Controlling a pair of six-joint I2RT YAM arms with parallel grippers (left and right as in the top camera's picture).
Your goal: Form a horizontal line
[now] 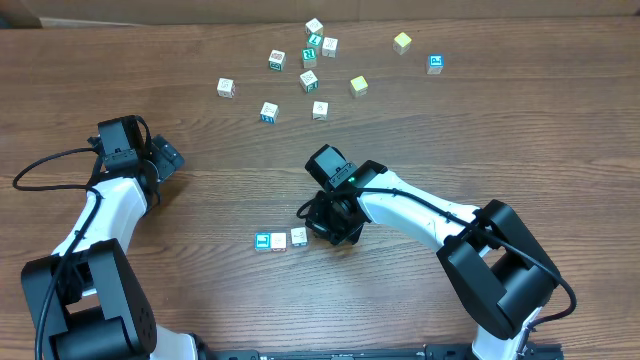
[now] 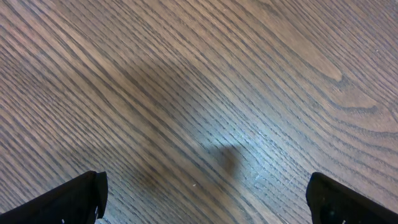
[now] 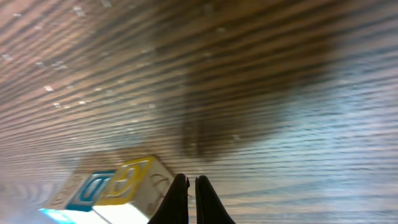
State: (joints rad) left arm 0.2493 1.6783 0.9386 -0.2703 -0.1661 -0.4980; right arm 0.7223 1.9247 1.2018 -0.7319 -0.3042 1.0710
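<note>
My left claw [image 1: 165, 158] hangs spread wide over the bench [image 1: 200, 205]. The line [image 1: 280, 240] lies front-centre, its long axis running left to right, right end a touch farther from me. Just beside that end, my right claw [image 3: 191, 199] is pressed together on nothing.
</note>
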